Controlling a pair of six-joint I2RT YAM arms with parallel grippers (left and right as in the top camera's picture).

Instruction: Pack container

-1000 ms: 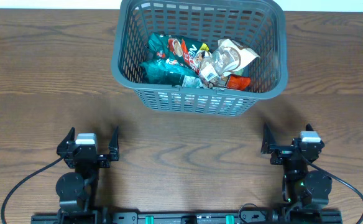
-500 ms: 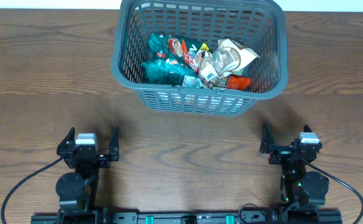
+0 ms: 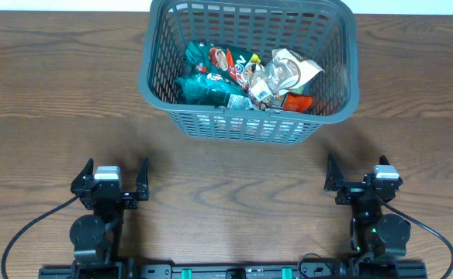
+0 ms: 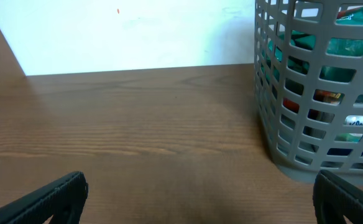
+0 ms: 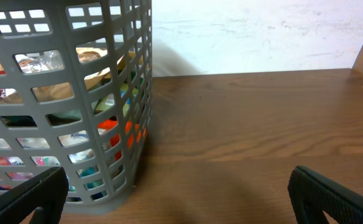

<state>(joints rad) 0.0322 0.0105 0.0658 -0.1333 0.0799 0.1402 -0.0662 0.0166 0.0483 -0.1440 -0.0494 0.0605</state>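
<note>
The dark grey lattice container (image 3: 158, 46) stands at the far middle of the wooden table. Several food packets (image 3: 246, 77) lie inside it, teal, white and orange ones. The container also shows at the right of the left wrist view (image 4: 275, 112) and at the left of the right wrist view (image 5: 138, 74). My left gripper (image 3: 110, 180) is open and empty at the near left, well short of the container. My right gripper (image 3: 358, 177) is open and empty at the near right, also well short of it.
The wooden table (image 3: 234, 178) stretches between the grippers and the container. A pale wall (image 4: 138, 31) rises behind the table's far edge. Black cables (image 3: 25, 232) run from the arm bases at the near edge.
The right arm shifted very slightly toward the left a second ago. Nothing else has moved.
</note>
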